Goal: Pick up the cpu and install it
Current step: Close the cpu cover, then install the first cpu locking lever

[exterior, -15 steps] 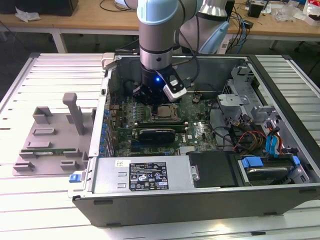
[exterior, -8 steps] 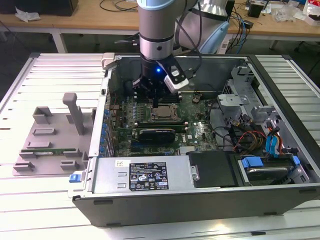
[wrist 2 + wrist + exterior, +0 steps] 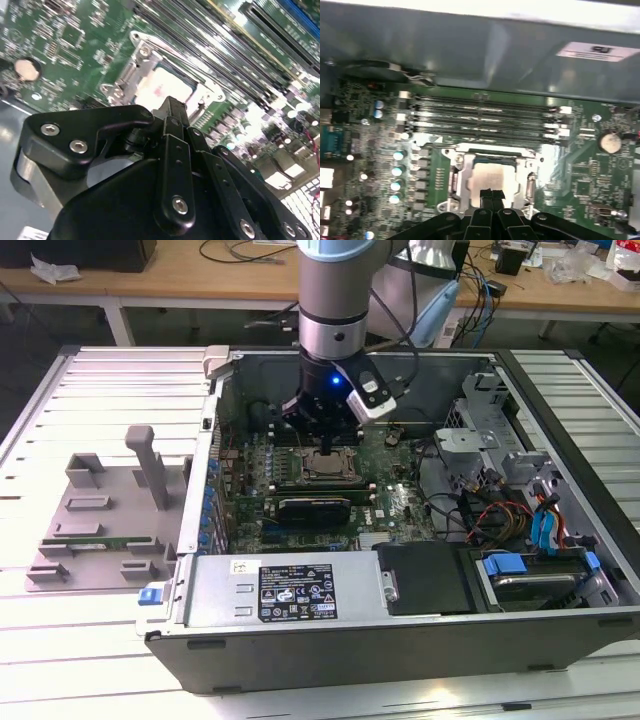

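In the first wrist view the gripper [image 3: 491, 194] had its fingers pressed together, tips just over the cpu [image 3: 490, 179], which lay flat in the motherboard socket [image 3: 461, 172]. Beyond ran the memory slots [image 3: 485, 117]. In the exterior view a grey fixture tray [image 3: 100, 520] sat at nine o'clock from the case [image 3: 400, 640].

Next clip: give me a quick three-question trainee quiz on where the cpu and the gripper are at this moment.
1. True or false: the cpu lies flat inside the socket frame.
2. Multiple choice: the gripper hangs directly over A) the cpu, B) the coin battery, C) the drive bay.
3. Fill in: the gripper is ___ (open or shut).
Key: 1 true; 2 A; 3 shut.
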Robot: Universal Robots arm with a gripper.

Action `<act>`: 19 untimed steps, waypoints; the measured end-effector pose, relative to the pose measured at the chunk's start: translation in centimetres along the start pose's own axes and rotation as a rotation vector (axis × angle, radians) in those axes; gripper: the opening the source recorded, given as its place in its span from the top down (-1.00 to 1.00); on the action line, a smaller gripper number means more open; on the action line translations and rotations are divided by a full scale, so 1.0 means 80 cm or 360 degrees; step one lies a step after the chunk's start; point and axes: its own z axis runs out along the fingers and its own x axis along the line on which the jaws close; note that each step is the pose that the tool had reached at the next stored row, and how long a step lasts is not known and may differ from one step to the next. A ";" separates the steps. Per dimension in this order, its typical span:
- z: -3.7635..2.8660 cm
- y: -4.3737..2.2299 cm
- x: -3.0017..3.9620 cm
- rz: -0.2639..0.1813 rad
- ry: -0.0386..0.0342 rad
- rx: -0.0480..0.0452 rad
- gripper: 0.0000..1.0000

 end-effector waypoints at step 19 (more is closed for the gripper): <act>-0.0062 -0.0020 -0.0047 0.0018 0.0000 0.0005 0.79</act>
